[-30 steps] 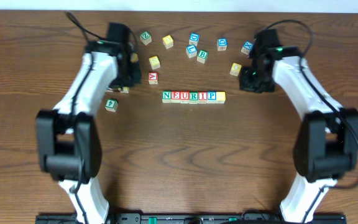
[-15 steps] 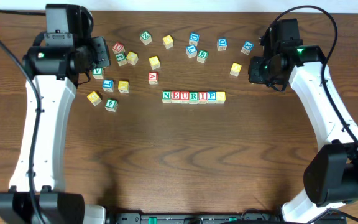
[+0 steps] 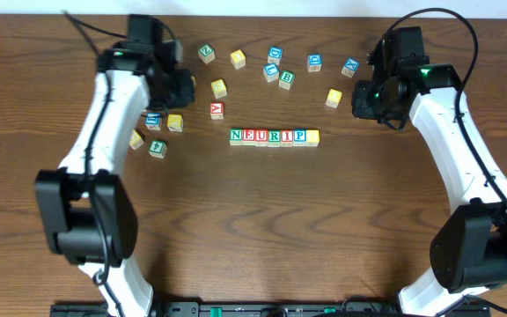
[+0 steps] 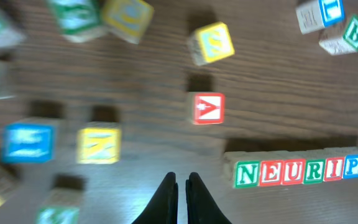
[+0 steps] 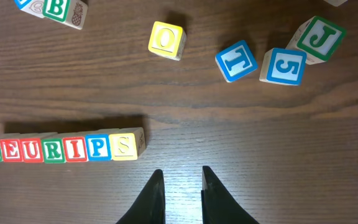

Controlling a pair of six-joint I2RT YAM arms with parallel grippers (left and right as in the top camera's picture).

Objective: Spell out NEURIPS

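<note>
**Left fingers** [image 4: 169, 193]: nearly together, holding nothing, over the worktop [image 4: 135, 81] near the N end of the row. **Right fingers** [image 5: 155, 193]: parted a little, empty, near the yellow S end. **NEURIPS row** [image 5: 61, 148]: seven cubes touching side by side at mid-worktop, and the word reads complete. The cubes are judged light, rigid and smooth-faced. Any regrasp should pinch opposite side faces, since touching neighbours would shift easily.
</note>
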